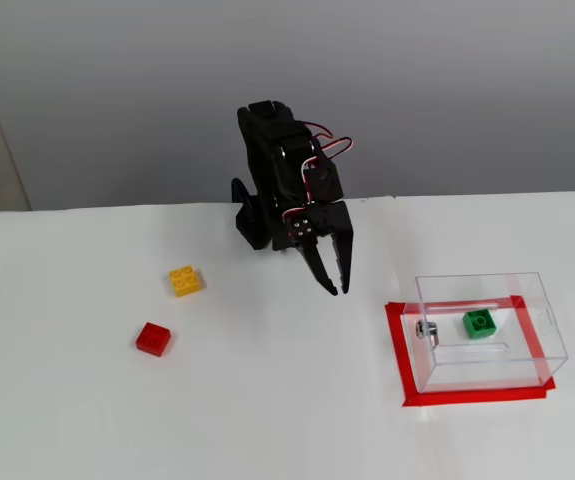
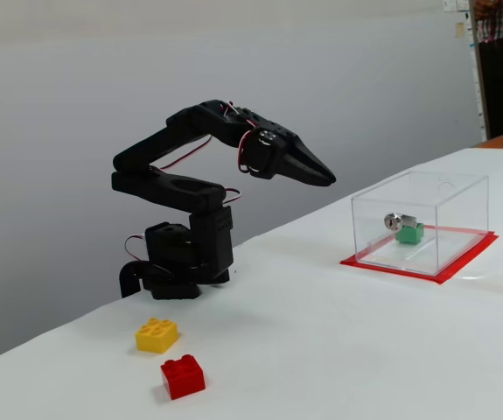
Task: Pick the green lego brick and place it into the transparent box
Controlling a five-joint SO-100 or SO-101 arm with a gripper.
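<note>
The green lego brick (image 1: 480, 323) lies on the floor of the transparent box (image 1: 537, 325), near the small metal knob (image 1: 426, 328). In both fixed views the brick (image 2: 409, 233) shows through the box's clear walls (image 2: 448, 223). My gripper (image 1: 340, 290) hangs above the bare table, well left of the box and in front of the arm's base. Its fingers point forward and slightly down with a narrow gap and nothing between them. Seen from the side, the gripper (image 2: 328, 178) is a single dark wedge aimed toward the box.
A yellow brick (image 1: 185, 280) and a red brick (image 1: 153, 339) lie on the white table at the left. The box stands on a red tape rectangle (image 1: 399, 350). The arm's base (image 2: 177, 262) sits at the table's back edge.
</note>
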